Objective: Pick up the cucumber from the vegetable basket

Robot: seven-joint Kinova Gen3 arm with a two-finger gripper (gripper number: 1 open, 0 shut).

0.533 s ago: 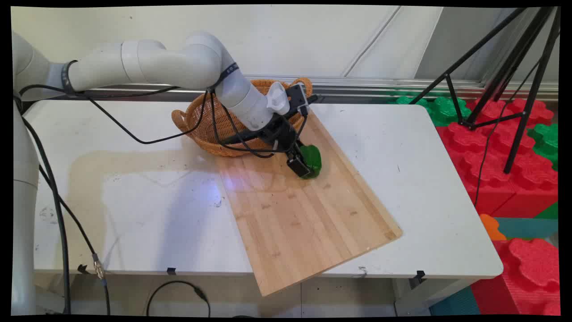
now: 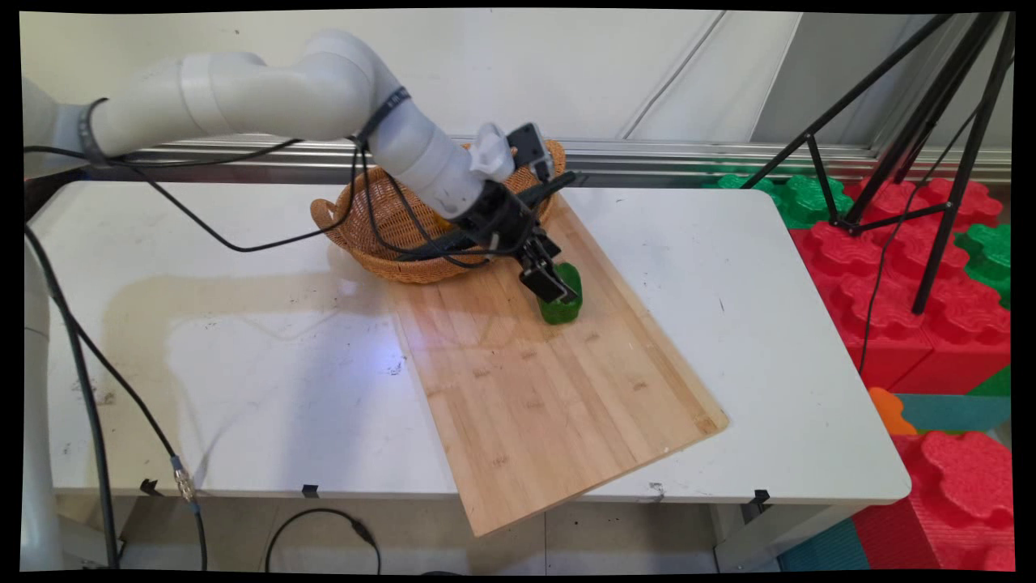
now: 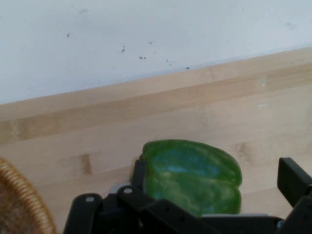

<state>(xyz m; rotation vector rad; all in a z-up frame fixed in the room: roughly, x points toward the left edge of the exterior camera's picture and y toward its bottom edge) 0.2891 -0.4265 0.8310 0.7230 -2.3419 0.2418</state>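
A green bell pepper (image 2: 566,305) (image 3: 192,178) rests on the far end of a wooden cutting board (image 2: 550,405) (image 3: 161,122). My gripper (image 2: 557,285) (image 3: 214,174) reaches down over it from the left, open, with one finger on each side. The left finger (image 3: 138,171) is against the pepper. The right finger (image 3: 292,179) stands apart from it with a clear gap. A woven wicker basket (image 2: 374,235) (image 3: 19,204) sits just behind the gripper, touching the board's far left corner.
The board lies slantwise on the white table (image 2: 243,364), its near corner overhanging the front edge. Black cables hang from the arm over the basket. A black tripod (image 2: 931,162) and red and green foam blocks (image 2: 914,283) stand off the table's right side.
The arm and wrist have risen and swung a little toward the wall. The gripper sits slightly higher on the pepper, which stays in the same spot on the board.
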